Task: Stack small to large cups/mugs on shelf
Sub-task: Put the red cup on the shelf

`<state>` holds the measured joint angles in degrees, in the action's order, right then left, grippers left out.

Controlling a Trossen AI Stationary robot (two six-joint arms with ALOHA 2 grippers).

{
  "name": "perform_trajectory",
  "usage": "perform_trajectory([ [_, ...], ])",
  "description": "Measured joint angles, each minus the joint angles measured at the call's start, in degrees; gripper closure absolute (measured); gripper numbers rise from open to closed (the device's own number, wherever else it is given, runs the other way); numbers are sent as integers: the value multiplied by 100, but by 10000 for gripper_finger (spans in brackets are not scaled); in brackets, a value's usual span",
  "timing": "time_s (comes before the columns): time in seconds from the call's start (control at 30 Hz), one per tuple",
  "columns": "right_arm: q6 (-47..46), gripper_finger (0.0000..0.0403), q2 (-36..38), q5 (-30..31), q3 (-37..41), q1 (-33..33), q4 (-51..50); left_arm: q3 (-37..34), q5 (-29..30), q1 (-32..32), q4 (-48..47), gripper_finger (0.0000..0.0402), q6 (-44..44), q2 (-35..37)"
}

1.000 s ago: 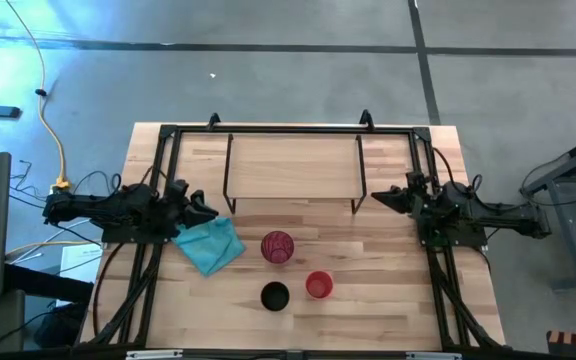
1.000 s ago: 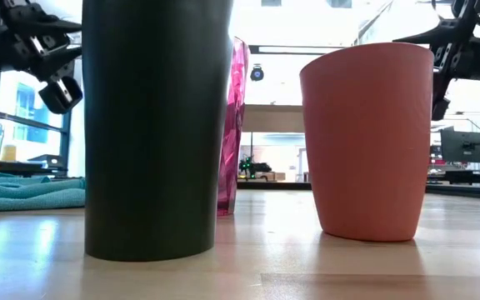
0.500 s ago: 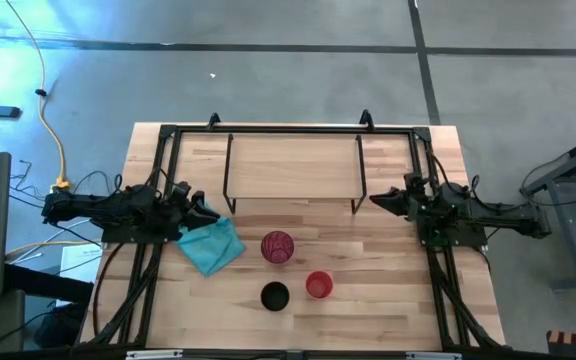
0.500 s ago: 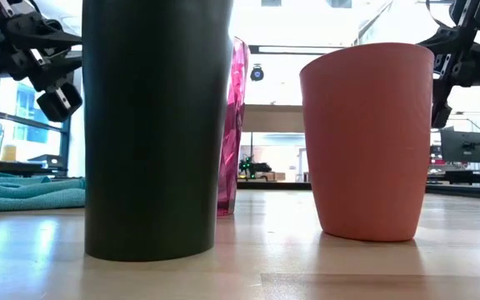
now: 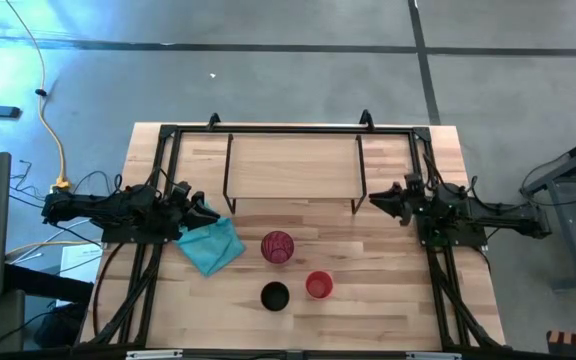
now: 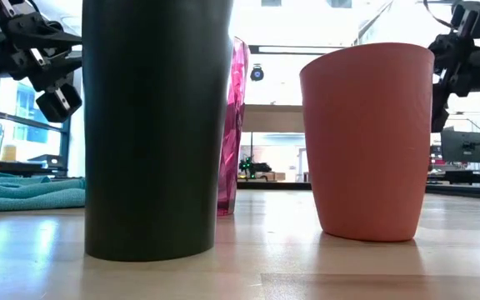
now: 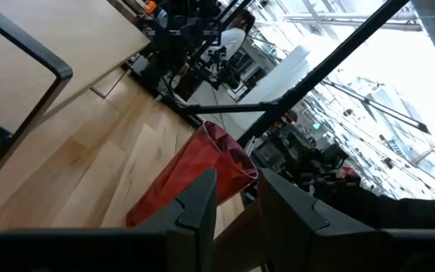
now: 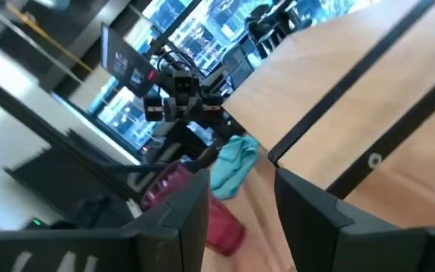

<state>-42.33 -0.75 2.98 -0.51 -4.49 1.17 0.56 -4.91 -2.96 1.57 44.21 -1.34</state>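
Observation:
Three cups stand upright on their bases on the table's near middle: the tall pink-red tumbler [image 5: 277, 246] [image 6: 237, 125] [image 7: 195, 181], the black cup [image 5: 275, 296] [image 6: 157, 125] and the short red-orange cup [image 5: 318, 285] [image 6: 367, 142]. The shelf [image 5: 293, 165] [image 8: 338, 68] stands on thin black legs at the far middle. My left gripper [image 5: 206, 208] [image 7: 236, 211] hovers open to the left of the tumbler, above the teal cloth. My right gripper [image 5: 376, 200] [image 8: 240, 204] hovers open by the shelf's right near leg.
A crumpled teal cloth [image 5: 210, 245] [image 8: 232, 166] lies left of the tumbler, under my left gripper. A black frame [image 5: 168, 135] runs along the table's far and side edges. Bare wood lies between the cups and the shelf.
My right gripper has turned and dipped slightly by the shelf's near right corner, staying open. The left gripper has barely shifted. The cups, cloth and shelf have stayed where they were.

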Motion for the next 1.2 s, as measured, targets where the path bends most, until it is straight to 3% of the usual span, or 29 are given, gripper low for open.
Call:
perform_trajectory([
  [0.2, 429, 261, 0, 323, 0, 0, 41, 0, 0, 0, -3, 314, 2, 0],
  [0.4, 514, 261, 0, 195, -2, 0, 29, 0, 0, 0, -3, 314, 4, 0],
  [0.6, -93, 261, 0, 512, -2, 0, 76, 0, -1, 0, 133, 314, 107, -1],
  [0.93, 772, 261, 1, 48, -8, 4, 1915, 2, -496, 0, 1864, 314, 324, -48],
  [1.1, 768, 261, -6, 129, -111, 2, 2202, 4, -695, 2, 2801, 314, 1142, -514],
  [1.2, 791, 261, -4, 131, -168, 4, 2676, 4, -644, 0, 3541, 314, 876, -848],
])
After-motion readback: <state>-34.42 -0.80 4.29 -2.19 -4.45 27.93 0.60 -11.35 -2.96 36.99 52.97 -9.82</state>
